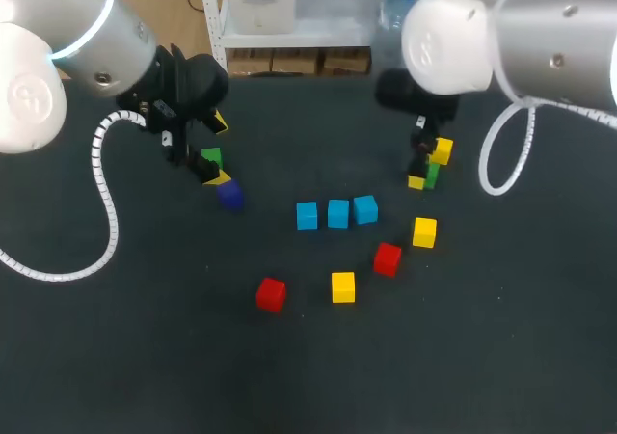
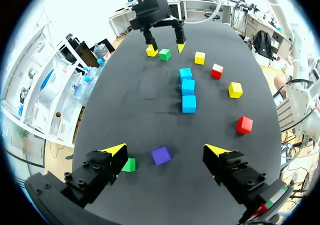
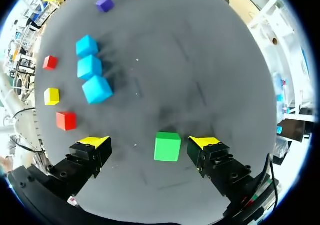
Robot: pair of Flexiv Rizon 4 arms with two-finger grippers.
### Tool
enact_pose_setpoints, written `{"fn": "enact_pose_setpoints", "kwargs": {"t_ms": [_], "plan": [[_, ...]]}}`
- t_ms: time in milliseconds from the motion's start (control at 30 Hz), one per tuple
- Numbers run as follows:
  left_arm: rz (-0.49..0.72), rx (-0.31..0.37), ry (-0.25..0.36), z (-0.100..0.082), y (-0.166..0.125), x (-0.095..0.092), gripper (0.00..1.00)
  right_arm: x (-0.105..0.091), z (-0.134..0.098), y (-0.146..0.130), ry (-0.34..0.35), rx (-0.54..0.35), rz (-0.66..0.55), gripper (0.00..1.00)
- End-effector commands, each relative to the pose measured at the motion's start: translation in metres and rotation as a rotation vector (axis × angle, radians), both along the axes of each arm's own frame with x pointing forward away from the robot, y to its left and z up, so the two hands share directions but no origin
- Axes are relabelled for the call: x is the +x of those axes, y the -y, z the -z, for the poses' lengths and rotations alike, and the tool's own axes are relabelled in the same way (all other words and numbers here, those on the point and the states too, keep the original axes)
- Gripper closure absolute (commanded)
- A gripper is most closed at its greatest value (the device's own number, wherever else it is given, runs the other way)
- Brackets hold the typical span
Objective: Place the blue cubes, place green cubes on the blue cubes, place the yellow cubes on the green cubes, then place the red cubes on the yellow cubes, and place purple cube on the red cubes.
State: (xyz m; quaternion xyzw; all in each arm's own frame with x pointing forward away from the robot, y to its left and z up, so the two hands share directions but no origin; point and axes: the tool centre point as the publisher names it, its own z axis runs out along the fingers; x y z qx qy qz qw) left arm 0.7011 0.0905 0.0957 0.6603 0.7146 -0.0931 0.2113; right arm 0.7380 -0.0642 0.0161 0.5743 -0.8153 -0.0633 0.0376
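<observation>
While both grippers hang low over the table (image 1: 145,357), you have nothing gripped on either side. Your left gripper (image 2: 166,151) stands with its fingers wide apart. The purple cube (image 2: 161,155) lies on the table between them, touching neither. The left green cube (image 2: 128,164) sits just beside one of those fingers and is partly hidden by it; it may be touching, but the angle does not settle that. Your right gripper (image 3: 149,144) is spread open too. The right green cube (image 3: 167,146) lies on the table between its fingers, closer to one tip, with a gap showing on each side.

Between the two arms, the three blue cubes (image 1: 337,213) lie in a row, just beside one another, none stacked. On the robot's side of that row, the two yellow cubes (image 1: 424,231) (image 1: 343,286) and the two red cubes (image 1: 387,258) (image 1: 271,294) are scattered singly, each apart from the rest. One red cube lies between the two yellow ones, and the other lies farthest toward the left arm's side. Every cube rests directly on the table.
</observation>
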Motion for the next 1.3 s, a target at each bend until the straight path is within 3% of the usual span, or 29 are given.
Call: {"fn": "enact_pose_setpoints", "kwargs": {"t_ms": [33,433,767,833,867,900,1000,1300], "plan": [[0.003,-0.003,0.000,0.001,-0.001,0.001,0.00,0.008,0.008,0.000,-0.037,-0.002,0.003,0.00],[0.003,-0.003,0.000,0.001,-0.001,0.001,0.00,0.006,0.011,0.016,-0.030,-0.008,0.020,0.00],[0.003,-0.003,0.000,0.001,-0.001,0.001,0.00,-0.011,0.018,0.009,-0.030,-0.029,0.010,0.00],[0.003,-0.003,0.000,0.001,-0.001,0.001,0.00,-0.012,0.019,0.011,-0.023,-0.033,0.025,0.16],[0.003,-0.003,0.000,0.001,-0.001,0.001,0.00,-0.013,0.020,0.012,-0.022,-0.031,0.031,0.38],[0.003,-0.003,0.000,0.001,-0.001,0.001,0.00,-0.013,0.020,0.014,-0.020,-0.035,0.036,0.52],[0.003,-0.003,0.000,0.001,-0.001,0.001,0.00,-0.015,0.020,0.015,-0.018,-0.041,0.040,0.62],[0.003,-0.003,0.000,0.001,-0.001,0.001,0.00,-0.016,0.024,0.016,-0.027,-0.056,0.042,0.70]]}}
